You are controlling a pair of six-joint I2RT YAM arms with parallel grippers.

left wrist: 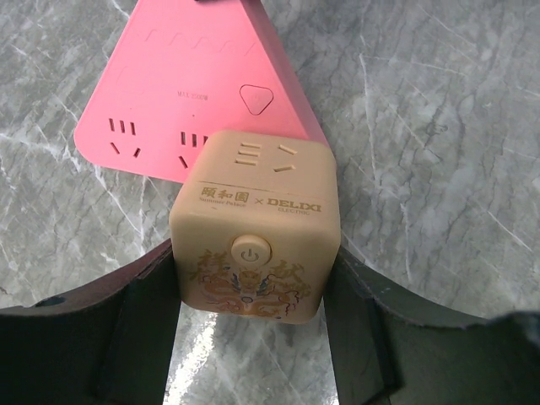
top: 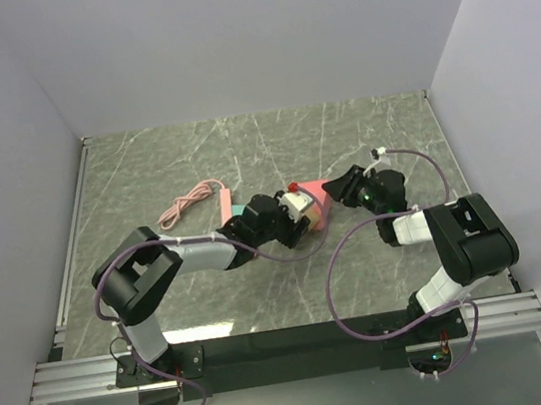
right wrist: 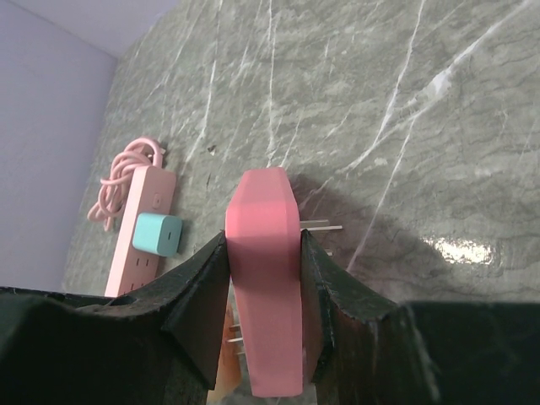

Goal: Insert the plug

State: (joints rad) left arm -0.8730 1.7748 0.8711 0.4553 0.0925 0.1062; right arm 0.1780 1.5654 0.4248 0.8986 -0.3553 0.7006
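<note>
Behind the beige cube (left wrist: 253,228), the pink adapter (left wrist: 186,76) is part-hidden.

Left wrist view: pink adapter (left wrist: 194,84) has its far tip cut off by the top edge and its near corner hidden behind the beige cube (left wrist: 253,228). Fingers (left wrist: 143,337) of the left gripper (left wrist: 251,261) run off the bottom edge.

Right wrist view: the beige cube is only a sliver behind a right gripper (right wrist: 264,245) finger. The near end of the power strip (right wrist: 139,232) is hidden too.

Top view: too small to tell whether cube and adapter touch.
</note>
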